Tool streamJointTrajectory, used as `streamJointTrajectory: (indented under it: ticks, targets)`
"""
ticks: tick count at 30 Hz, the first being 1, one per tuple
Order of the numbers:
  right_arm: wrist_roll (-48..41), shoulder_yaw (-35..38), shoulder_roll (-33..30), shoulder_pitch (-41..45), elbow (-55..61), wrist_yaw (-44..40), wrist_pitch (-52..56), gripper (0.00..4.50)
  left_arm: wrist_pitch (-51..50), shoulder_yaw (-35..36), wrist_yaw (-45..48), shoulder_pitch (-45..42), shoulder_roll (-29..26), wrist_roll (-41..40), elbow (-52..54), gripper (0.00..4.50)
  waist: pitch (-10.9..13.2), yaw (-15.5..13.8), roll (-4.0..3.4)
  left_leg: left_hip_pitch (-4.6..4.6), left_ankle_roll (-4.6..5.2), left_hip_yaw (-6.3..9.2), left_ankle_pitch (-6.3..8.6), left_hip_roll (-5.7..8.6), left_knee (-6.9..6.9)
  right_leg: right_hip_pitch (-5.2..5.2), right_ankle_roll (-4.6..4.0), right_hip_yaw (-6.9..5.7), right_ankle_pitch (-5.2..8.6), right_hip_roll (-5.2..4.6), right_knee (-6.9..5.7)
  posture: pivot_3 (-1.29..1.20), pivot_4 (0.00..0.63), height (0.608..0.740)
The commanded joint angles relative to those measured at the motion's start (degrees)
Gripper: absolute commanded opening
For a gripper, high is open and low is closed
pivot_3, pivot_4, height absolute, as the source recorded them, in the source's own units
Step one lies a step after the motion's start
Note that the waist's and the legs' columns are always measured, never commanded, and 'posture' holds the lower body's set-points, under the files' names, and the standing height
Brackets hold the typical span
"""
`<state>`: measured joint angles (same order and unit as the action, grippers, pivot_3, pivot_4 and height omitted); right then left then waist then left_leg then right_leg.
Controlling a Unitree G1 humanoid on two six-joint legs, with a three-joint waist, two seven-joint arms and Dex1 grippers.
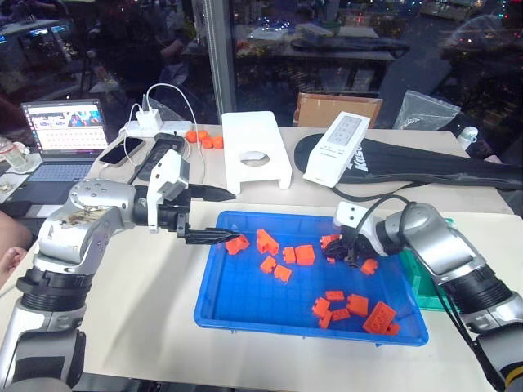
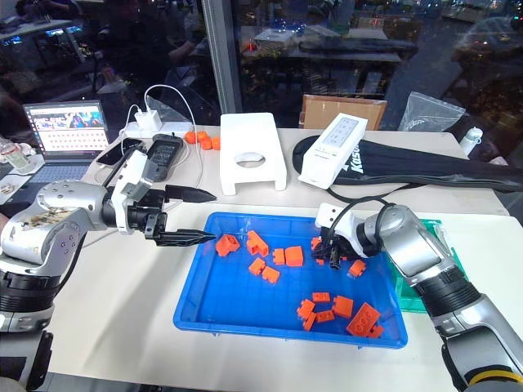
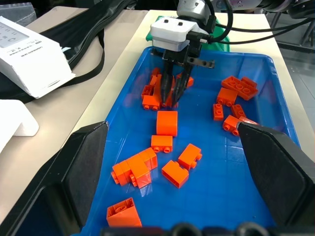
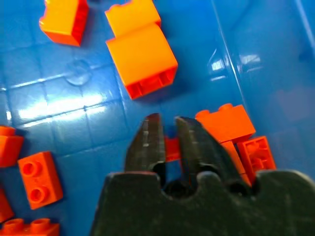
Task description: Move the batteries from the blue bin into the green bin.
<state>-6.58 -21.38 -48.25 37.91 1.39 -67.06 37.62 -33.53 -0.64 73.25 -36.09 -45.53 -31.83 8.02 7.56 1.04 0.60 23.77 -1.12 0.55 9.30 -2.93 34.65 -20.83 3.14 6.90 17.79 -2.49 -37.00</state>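
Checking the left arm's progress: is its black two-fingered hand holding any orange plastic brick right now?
No. The left hand hovers at the large blue plastic bin's edge with its fingers spread and nothing between them.

1. The two head views looked forward and down from above the table [image 1: 147, 278], framing the whole blue bin [image 1: 245, 314].
2. The left wrist view faced along the blue bin from near its rim.
3. The right wrist view sat close above the bin floor, among orange bricks [image 4: 141, 61].
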Motion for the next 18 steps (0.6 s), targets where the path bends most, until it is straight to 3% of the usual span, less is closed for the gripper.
streamJointTrajectory:
  ticks: [1, 6, 10, 15, 18]
  targets:
    - [-1.9, 4.2, -1.5, 0.0, 5.0, -0.1, 2.4, 0.74, 0.9, 0.8, 0.5, -1.4, -0.1, -0.6, 0.4, 4.50, 0.0, 0.0, 0.00, 0.00, 0.00, 0.00, 0.00, 0.00, 0.00, 0.00, 0.00, 0.00, 0.00, 0.00, 0.00, 0.00, 0.150, 0.712]
    - [-2.8, 6.9, -3.1, 0.4, 5.6, 0.1, 3.8, 0.74, 1.2, 0.2, 0.8, -2.0, 0.5, -0.3, -0.3, 4.50, 0.0, 0.0, 0.00, 0.00, 0.00, 0.00, 0.00, 0.00, 0.00, 0.00, 0.01, 0.00, 0.00, 0.00, 0.01, 0.00, 0.150, 0.712]
    - [-1.9, 6.4, -5.9, -0.4, 4.1, -1.9, 2.2, 1.63, 1.5, -0.2, 1.1, -2.2, 0.7, 0.0, -0.8, 4.50, 0.0, 0.0, 0.00, 0.01, 0.00, -0.01, 0.00, 0.00, 0.00, 0.00, 0.00, 0.00, 0.00, -0.01, 0.02, 0.00, 0.150, 0.712]
    - [3.0, 3.1, -5.6, 0.7, -1.9, -1.3, -5.5, 3.40, 1.6, -0.5, 1.4, -2.3, 0.7, 0.2, -1.0, 4.50, 0.0, 0.1, 0.01, -0.01, 0.00, -0.01, 0.00, 0.00, 0.00, 0.00, 0.02, 0.00, 0.01, 0.00, 0.02, 0.00, 0.150, 0.712]
    - [4.5, 1.4, -4.4, 1.7, -6.1, -3.1, -8.1, 3.40, 1.7, -0.5, 1.4, -2.0, 0.5, 0.4, -0.8, 4.50, 0.0, 0.2, 0.01, -0.02, 0.00, -0.01, 0.00, 0.00, -0.02, -0.01, 0.05, 0.01, 0.03, 0.01, 0.01, 0.00, 0.150, 0.712]
